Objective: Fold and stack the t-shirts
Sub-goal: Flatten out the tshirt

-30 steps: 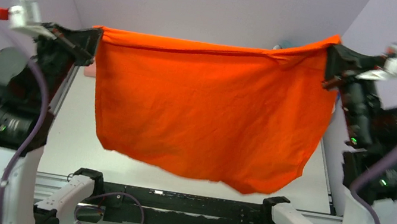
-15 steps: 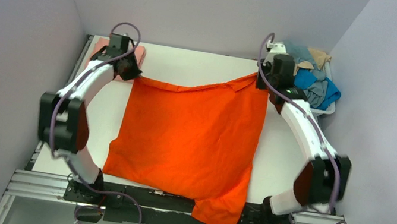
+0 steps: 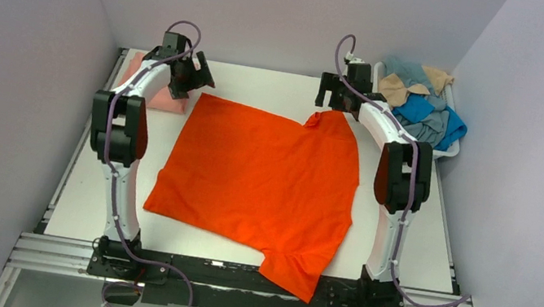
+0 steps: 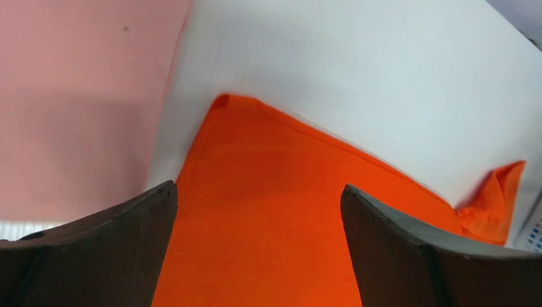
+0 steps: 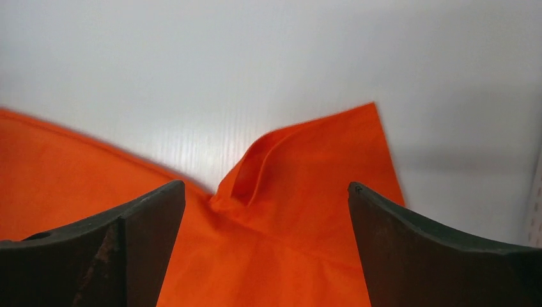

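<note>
White counter (image 3: 279,89), bright orange t-shirt (image 3: 260,180) spread flat across its middle, one sleeve reaching past the near edge, folded salmon-pink t-shirt (image 3: 164,101) at the far left corner, white basket (image 3: 448,153) at the far right corner

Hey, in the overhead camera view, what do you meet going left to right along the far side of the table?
salmon-pink shirt → left tool, open → orange t-shirt lying flat → right tool, open → white basket of shirts
</note>
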